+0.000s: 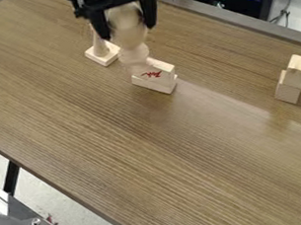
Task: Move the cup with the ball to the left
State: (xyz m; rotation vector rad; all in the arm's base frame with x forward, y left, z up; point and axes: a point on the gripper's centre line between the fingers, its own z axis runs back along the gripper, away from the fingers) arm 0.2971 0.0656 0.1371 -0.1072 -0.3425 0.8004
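Note:
At the top of the view, the black gripper [129,32] hangs over the table with its fingers shut on the sides of a pale wooden cup-like piece [126,18]. The piece is blurred and has a rounded upper part; whether a ball sits in it I cannot tell. Its narrower lower part [133,55] overlaps the left end of a pale wooden block with a red mark [154,74]; whether they touch is unclear.
A wooden stand with a square base [103,54] and upright post is just left of the held piece. Two stacked wooden blocks [294,78] stand near the right edge. The brown table's [150,159] raised rim runs along the upper right.

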